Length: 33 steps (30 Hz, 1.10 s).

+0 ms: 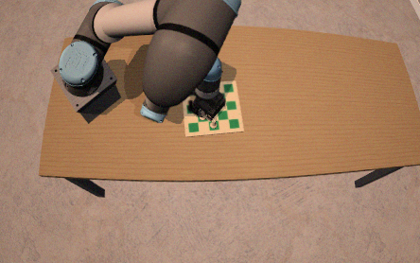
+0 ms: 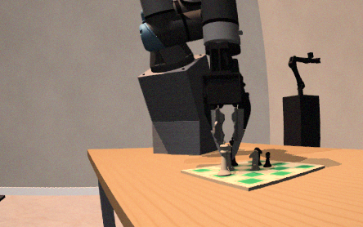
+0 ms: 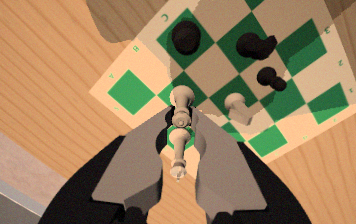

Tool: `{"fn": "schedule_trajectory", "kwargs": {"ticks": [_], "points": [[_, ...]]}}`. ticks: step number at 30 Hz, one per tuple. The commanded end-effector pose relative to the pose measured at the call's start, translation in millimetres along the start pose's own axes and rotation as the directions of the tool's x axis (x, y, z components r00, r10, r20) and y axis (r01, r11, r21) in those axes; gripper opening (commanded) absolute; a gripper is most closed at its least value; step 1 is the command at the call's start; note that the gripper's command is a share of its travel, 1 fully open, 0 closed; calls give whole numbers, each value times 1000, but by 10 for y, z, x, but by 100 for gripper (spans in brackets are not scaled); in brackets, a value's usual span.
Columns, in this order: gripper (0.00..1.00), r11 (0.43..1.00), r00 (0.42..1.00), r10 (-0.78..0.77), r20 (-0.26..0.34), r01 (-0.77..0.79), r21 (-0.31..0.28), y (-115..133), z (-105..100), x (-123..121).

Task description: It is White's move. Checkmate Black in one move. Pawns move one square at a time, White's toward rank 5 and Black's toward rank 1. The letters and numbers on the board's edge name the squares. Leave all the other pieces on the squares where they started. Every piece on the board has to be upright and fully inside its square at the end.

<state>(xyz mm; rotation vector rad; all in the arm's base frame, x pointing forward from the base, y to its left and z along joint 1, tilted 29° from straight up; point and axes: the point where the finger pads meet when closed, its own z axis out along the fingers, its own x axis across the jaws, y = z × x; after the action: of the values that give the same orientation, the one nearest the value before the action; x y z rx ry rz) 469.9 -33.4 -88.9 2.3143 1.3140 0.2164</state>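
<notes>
A small green and cream chessboard lies on the wooden table; it also shows in the side view. My gripper hangs straight down over the board's edge near the file letters and is shut on a tall white piece. Its base looks to rest on the board. In the wrist view the tall white piece runs up between my fingers. A white knight stands close to the right. Three black pieces stand further in.
The arm's base is bolted on the table's left part, and the arm's bulk hides part of the board from above. A dark pedestal with a small arm stands behind the table.
</notes>
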Motion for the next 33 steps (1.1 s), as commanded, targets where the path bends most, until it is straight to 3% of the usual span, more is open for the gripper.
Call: {"fn": "schedule_trajectory", "kwargs": {"ticks": [1, 22, 23, 33], "points": [[0, 1000, 1000, 0, 0, 0, -1, 3, -3, 2], [0, 1000, 1000, 0, 0, 0, -1, 3, -3, 2], [5, 1000, 1000, 0, 0, 0, -1, 3, -3, 2], [20, 1000, 1000, 0, 0, 0, -1, 3, -3, 2]]}}
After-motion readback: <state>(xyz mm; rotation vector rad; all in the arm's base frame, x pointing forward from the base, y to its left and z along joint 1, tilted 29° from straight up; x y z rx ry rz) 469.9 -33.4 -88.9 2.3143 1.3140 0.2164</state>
